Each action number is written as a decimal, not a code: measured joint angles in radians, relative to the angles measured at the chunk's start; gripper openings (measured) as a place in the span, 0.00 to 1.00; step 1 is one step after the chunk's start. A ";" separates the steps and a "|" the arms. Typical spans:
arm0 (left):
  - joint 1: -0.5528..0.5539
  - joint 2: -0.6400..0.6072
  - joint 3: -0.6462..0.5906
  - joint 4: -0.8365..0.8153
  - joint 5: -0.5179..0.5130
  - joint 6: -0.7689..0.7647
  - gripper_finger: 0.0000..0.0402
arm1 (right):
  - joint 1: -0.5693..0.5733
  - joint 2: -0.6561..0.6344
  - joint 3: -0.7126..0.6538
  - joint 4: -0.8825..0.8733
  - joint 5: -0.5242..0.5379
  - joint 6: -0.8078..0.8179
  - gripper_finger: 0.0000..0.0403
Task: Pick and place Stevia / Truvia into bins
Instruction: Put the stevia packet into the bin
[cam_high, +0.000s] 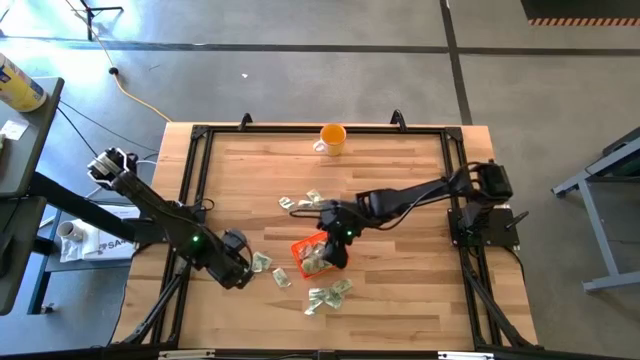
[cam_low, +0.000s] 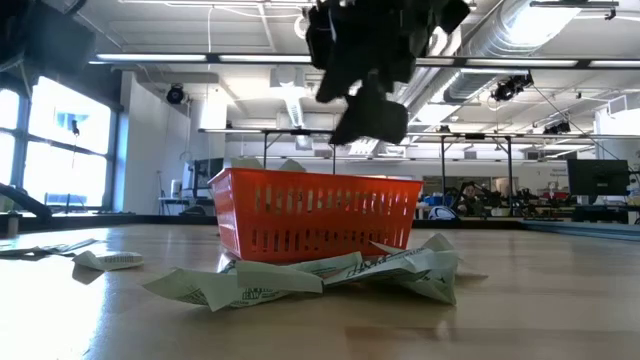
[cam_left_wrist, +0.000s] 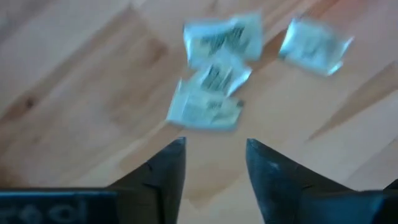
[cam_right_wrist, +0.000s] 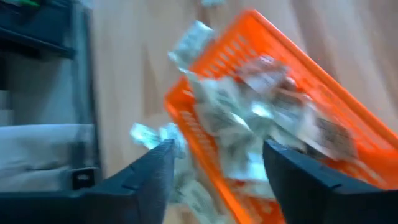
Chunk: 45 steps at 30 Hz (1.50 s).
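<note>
Pale green-white sachets (cam_low: 300, 280), crumpled

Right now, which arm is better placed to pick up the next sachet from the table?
Probably the left: its claw is open just short of loose sachets on the table. The right claw hangs open over the tray.

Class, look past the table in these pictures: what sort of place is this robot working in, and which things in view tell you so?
Probably an industrial lab or workshop. The low view shows exposed ceiling ducts, strip lights, and workbenches with a monitor behind the orange tray. From above, the wooden table stands on bare concrete floor, with cables trailing.
</note>
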 joint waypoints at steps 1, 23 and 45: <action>-0.001 0.008 -0.004 0.001 0.017 -0.005 0.53 | 0.005 -0.006 -0.002 -0.021 0.030 0.000 0.60; 0.034 0.307 -0.010 0.160 0.027 -0.043 0.50 | 0.017 -0.071 -0.004 -0.195 0.219 0.010 0.66; 0.155 0.173 0.188 0.011 -0.046 0.195 0.07 | 0.042 -0.141 -0.003 -0.396 0.314 -0.113 0.65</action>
